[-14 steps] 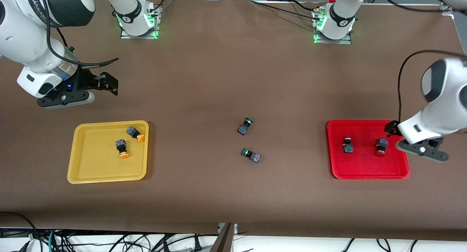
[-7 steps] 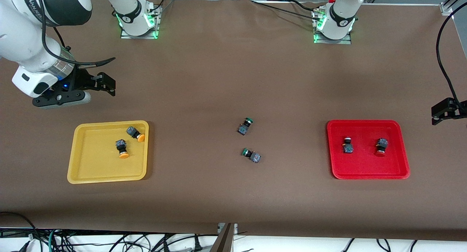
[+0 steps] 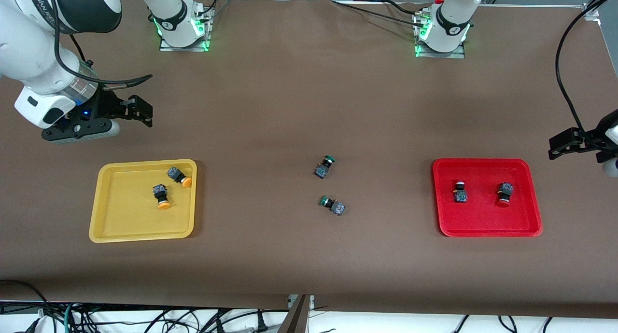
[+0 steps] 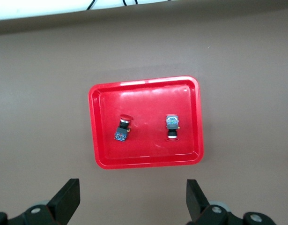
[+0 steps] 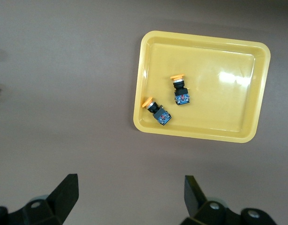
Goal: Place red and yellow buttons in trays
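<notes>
- Our left end effector (image 4: 132, 201), fingers spread and empty, hangs above the counter (image 3: 299, 106) beside the red tray (image 3: 485, 229), which holds both red buttons (image 3: 460, 192).
- Our right end effector (image 5: 129, 199), likewise released, hangs beside the yellow tray (image 3: 120, 231), which holds both yellow buttons (image 3: 161, 196).
- We judge sorting complete; retreat well means keeping high, clear of trays and green buttons (image 3: 324, 166).

Brown table (image 3: 299, 106) carries yellow tray (image 3: 120, 227), red tray (image 3: 483, 229), green buttons (image 3: 325, 167).

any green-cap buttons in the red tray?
No. In the front view the red tray holds only two red-capped buttons; both green-capped buttons lie on the table mid-way between the trays.
</notes>
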You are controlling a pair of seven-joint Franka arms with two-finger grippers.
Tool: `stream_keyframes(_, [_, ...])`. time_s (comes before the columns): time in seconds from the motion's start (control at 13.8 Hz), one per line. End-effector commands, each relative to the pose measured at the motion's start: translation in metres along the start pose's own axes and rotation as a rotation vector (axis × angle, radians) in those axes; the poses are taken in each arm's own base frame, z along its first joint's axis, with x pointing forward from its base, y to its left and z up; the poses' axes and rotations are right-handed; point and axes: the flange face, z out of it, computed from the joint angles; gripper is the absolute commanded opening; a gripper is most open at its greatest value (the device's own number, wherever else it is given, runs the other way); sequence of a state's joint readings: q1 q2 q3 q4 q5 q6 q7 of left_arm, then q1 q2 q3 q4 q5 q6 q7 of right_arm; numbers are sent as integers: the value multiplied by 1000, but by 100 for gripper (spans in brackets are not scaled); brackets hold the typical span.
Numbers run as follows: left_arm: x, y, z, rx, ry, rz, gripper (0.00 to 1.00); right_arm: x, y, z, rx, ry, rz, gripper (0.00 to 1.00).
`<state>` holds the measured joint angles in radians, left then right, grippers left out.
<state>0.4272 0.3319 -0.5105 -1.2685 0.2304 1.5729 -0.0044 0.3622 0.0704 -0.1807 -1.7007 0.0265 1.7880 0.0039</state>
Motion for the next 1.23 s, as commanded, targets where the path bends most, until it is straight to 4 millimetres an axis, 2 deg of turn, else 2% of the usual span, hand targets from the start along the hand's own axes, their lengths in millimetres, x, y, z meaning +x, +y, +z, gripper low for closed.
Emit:
stream_keyframes(0.0, [-16, 25, -9, -48, -25, -26, 100, 2, -2, -5, -14, 5, -7, 100])
stream_keyframes(0.29, [-69, 40, -14, -16, 70, -70, 100, 2, -1, -5, -14, 5, -2, 100])
stream_keyframes(0.36, [-75, 42, -12, -8, 69, -64, 100, 2, -1, -5, -14, 5, -2, 100])
stream_keyframes(0.73, [-73, 42, -6, -4, 48, -59, 100, 2, -1, -6, -14, 4, -7, 100])
stream_keyframes(0.87, [-74, 51, -7, -3, 47, -43, 100, 2, 0, -6, -14, 5, -7, 100])
stream_keyframes(1.09, [-74, 52, -6, -5, 46, -43, 100, 2, -1, -6, -14, 5, -8, 100])
stream_keyframes(1.16, [-74, 47, -7, -4, 48, -49, 100, 2, 0, -6, -14, 5, -7, 100])
